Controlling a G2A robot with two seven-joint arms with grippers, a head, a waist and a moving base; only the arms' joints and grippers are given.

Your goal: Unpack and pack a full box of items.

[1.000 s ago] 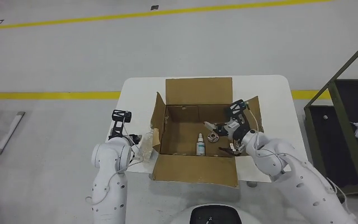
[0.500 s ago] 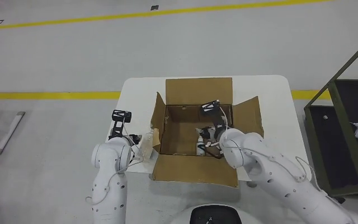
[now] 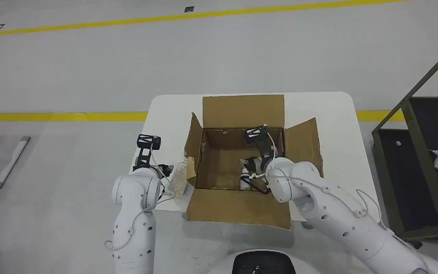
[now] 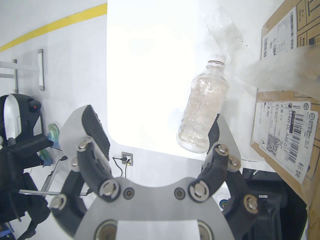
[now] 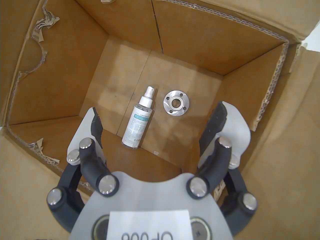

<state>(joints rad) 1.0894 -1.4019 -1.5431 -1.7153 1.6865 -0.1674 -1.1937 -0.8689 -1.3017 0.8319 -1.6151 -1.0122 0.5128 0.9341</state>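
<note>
**Open box with two items inside, one bottle outside**

The brown cardboard box (image 3: 236,207) stands open on the white table (image 3: 328,113), its flaps spread outward and its rim torn in places. On its floor a white spray bottle (image 5: 139,119) with a pale label lies on its side. Just beside its nozzle end, not touching, lies a flat round metal flange (image 5: 176,102) (a centre hole with smaller ones around it). Outside the box's left wall lies a clear plastic bottle (image 4: 203,108), its cap by a crumpled clear bag (image 4: 223,33).

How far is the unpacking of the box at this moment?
Done: a clear bottle and a plastic bag lie on the table beside the box. In hand: nothing; the right gripper, open, hangs over the box. Left: the spray bottle and the metal flange on the box floor, then repacking.
</note>
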